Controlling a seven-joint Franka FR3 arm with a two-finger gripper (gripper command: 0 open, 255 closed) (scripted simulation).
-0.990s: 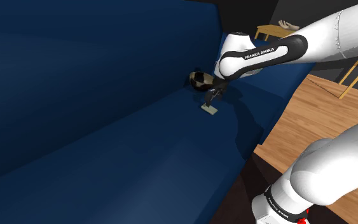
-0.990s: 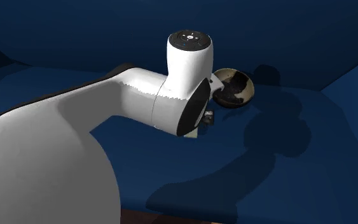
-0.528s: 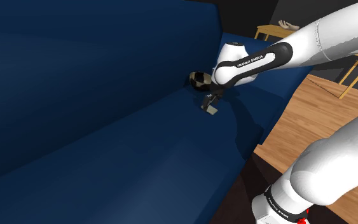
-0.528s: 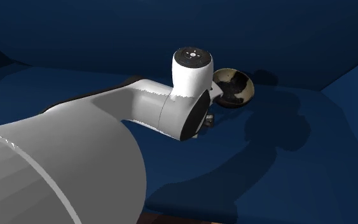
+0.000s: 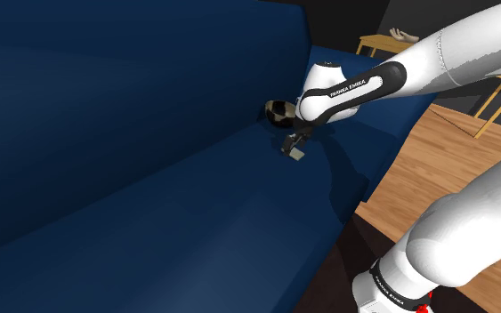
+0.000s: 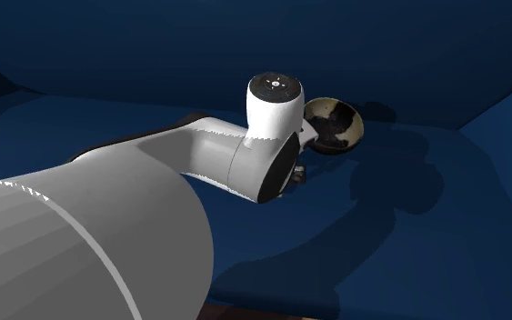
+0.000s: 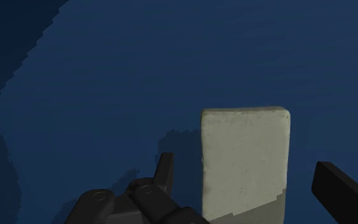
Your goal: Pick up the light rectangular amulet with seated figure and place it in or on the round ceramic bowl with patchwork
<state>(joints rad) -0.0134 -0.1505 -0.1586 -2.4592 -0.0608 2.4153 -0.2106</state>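
Blue sofa seat [image 7: 139, 76]: gripper [image 7: 243, 167] spread wide astride pale rectangular amulet [image 7: 246, 143], fingers [image 7: 339, 188] clear of both its sides.

The white Franka arm [image 5: 462, 49] stretches forward and low, its all-black two-finger tool [image 7: 250, 184] pointing downward, fingers [image 7: 165, 170] spread apart.

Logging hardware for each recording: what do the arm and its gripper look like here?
The arm is glossy white, built of rounded tubular links with dark joints. A black band along one link carries white FRANKA EMIKA lettering. The link by the hand ends in a dark round cap. The gripper is all black, with two blocky jaws.
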